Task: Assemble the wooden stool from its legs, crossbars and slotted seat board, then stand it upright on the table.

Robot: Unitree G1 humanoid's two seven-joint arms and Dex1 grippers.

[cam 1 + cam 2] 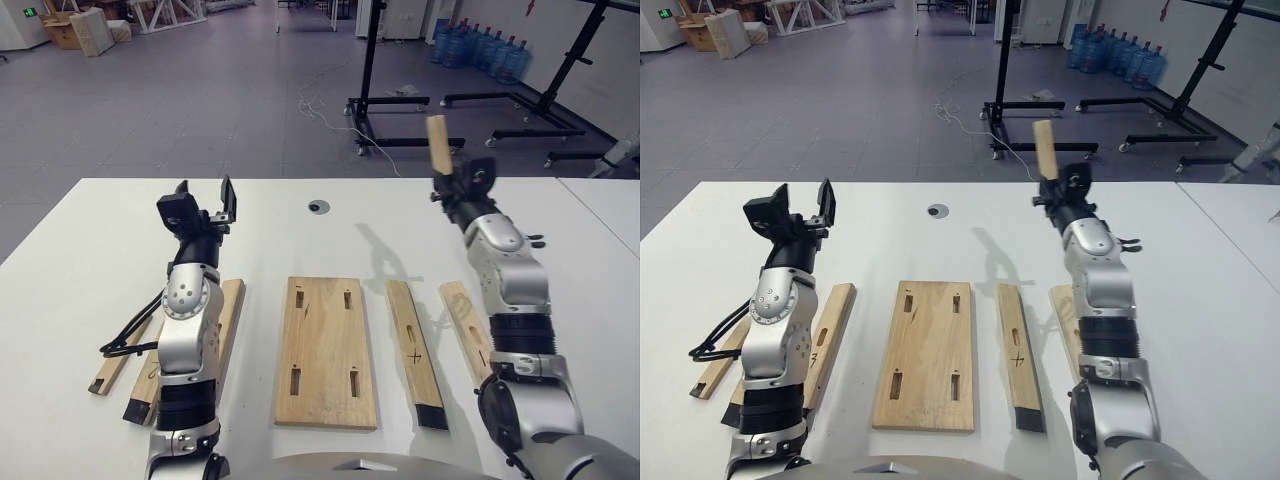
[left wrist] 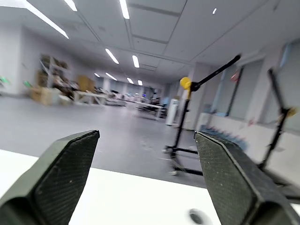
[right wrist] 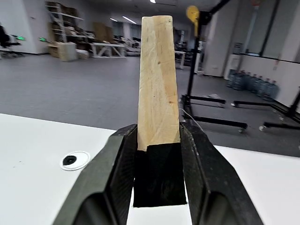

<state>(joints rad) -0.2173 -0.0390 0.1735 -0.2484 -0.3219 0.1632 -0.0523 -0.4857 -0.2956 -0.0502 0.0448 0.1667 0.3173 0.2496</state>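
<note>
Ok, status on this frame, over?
Right pincer shut on crossbar, aloft. Left pincer open, empty. Seat board flat, unassembled; other pieces lie beside it.

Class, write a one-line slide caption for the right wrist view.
Right gripper holds a wooden crossbar by its black-tipped end, raised above the white table.

Background fixtures, workshop hall
Black wheeled stands (image 1: 377,60) on the grey floor (image 1: 200,100); white cable (image 1: 325,115) trailing beside their bases; blue water bottles (image 1: 485,50) clustered rear right; cardboard boxes (image 1: 65,30) rear left; ceiling light strips (image 2: 125,9) overhead; round cable port (image 1: 318,207).
</note>
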